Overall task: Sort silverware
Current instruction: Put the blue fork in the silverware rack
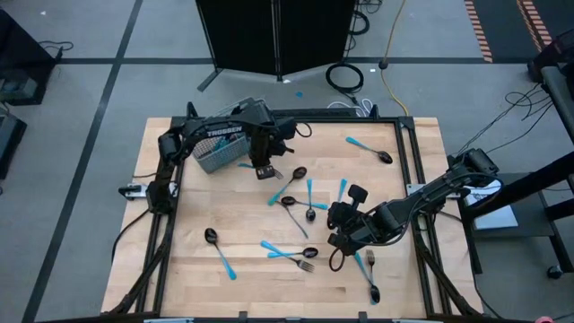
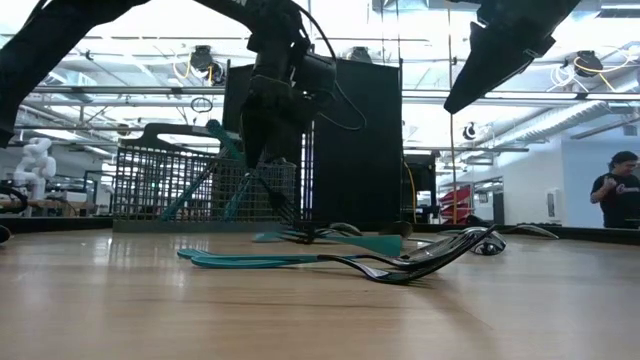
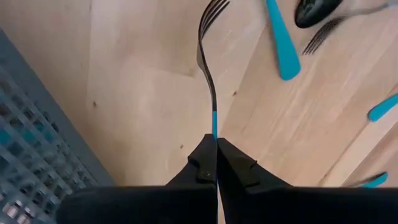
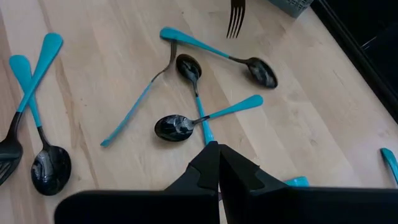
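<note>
Your left gripper (image 3: 216, 163) hung beside the basket (image 1: 220, 148), jaws clamped on a fork (image 3: 209, 74) by its blue handle, long axis vertical, tines pointing down at the table (image 1: 247, 278). Your right gripper (image 4: 217, 163) hovered over scattered silverware (image 1: 300, 202) lying flat at mixed angles, jaws closed, holding nothing.

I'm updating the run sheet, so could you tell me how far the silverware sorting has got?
Early to midway. Some blue-handled pieces already stand in the mesh basket. In hand: the left gripper is shut on a fork, held beside the basket. Left: many spoons and forks lie scattered on the table, such as a spoon near the front. The right gripper is shut, empty, hovering over them.
</note>
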`<state>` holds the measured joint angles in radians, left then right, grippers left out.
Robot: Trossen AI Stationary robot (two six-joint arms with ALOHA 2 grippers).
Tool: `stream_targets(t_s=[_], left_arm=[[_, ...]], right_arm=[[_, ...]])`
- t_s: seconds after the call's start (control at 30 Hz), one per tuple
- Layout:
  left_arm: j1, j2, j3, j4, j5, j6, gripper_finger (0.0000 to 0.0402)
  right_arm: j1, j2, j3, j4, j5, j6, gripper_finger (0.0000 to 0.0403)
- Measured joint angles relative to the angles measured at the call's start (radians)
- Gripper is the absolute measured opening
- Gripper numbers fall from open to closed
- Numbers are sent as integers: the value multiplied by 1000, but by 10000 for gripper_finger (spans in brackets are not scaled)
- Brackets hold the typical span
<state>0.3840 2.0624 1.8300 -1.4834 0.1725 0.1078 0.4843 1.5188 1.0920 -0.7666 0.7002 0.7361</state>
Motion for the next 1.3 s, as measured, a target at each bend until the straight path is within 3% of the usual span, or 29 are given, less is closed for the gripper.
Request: stream_targets(t_s=[0.13, 0.3, 0.53, 0.67, 0.87, 1.03, 1.17, 1.3], left_arm=[[0, 0, 35, 7, 6, 71, 1], [0, -32, 106, 128, 61, 96, 1], [0, -155, 120, 321, 253, 117, 0], [-19, -259, 43, 457, 386, 118, 0], [-70, -443, -190, 671, 474, 128, 0], [-137, -632, -576, 1192, 468, -32, 0], [-164, -771, -869, 1600, 256, -177, 0], [-124, -912, -1042, 1798, 6, -226, 0]], right_arm=[[0, 0, 0, 0, 0, 0, 0], [0, 0, 0, 0, 0, -12, 0], [17, 0, 0, -32, -22, -18, 0], [41, 0, 0, -39, -18, -3, 0], [84, 0, 0, -23, -18, 70, 0], [128, 0, 0, 6, -20, 137, 0], [153, 0, 0, 49, -21, 171, 0], [160, 0, 0, 117, -15, 168, 0]])
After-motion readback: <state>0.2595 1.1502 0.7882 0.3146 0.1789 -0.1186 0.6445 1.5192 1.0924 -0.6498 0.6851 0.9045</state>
